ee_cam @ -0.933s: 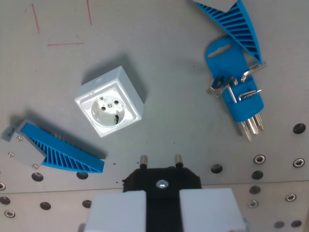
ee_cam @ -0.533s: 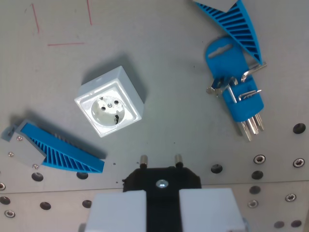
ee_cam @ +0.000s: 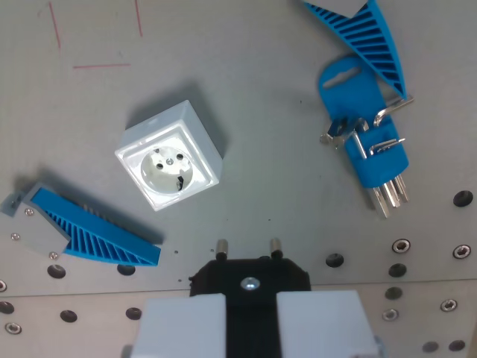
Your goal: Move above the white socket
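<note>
White socket (ee_cam: 170, 157) on grey table (ee_cam: 261, 89), up and toward the wrist view's left of the gripper (ee_cam: 250, 317).

Gripper: clamped on black plug (ee_cam: 250, 277), two pins forward. Bare table between pins and socket. Blue ribbed wedge (ee_cam: 93, 235) low left; blue hex key holder and second wedge (ee_cam: 361, 33) well apart, right.

2 blue ribbed wedges (ee_cam: 97, 235) (ee_cam: 365, 37) — a blue hex key holder beside the upper one.
</note>
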Action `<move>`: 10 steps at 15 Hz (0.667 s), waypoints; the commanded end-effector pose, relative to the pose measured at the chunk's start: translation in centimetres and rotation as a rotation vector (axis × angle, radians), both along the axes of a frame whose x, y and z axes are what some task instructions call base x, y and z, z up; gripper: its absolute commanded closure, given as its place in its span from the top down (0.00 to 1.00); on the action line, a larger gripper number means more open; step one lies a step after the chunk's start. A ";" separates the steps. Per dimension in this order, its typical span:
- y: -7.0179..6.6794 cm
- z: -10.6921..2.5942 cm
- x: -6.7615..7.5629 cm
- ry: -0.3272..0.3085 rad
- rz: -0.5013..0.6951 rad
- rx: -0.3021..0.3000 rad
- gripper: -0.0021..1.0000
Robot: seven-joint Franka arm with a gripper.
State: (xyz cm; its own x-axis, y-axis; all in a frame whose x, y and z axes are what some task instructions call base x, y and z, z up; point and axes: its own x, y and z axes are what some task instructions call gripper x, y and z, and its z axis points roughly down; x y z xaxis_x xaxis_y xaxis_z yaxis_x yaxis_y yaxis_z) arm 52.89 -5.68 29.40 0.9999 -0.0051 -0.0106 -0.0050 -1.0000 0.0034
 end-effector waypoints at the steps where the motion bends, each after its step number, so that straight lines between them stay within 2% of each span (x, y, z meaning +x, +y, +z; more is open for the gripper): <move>1: 0.2 -0.6 -0.3 -0.022 0.046 0.002 0.00; 10: 0.9 -2.9 -1.0 -0.070 0.130 0.002 0.00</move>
State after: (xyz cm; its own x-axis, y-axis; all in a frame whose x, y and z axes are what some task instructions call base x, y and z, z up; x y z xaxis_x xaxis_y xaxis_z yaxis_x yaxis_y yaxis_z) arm 52.33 -4.96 27.16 0.9983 0.0448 -0.0365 0.0449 -0.9990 0.0009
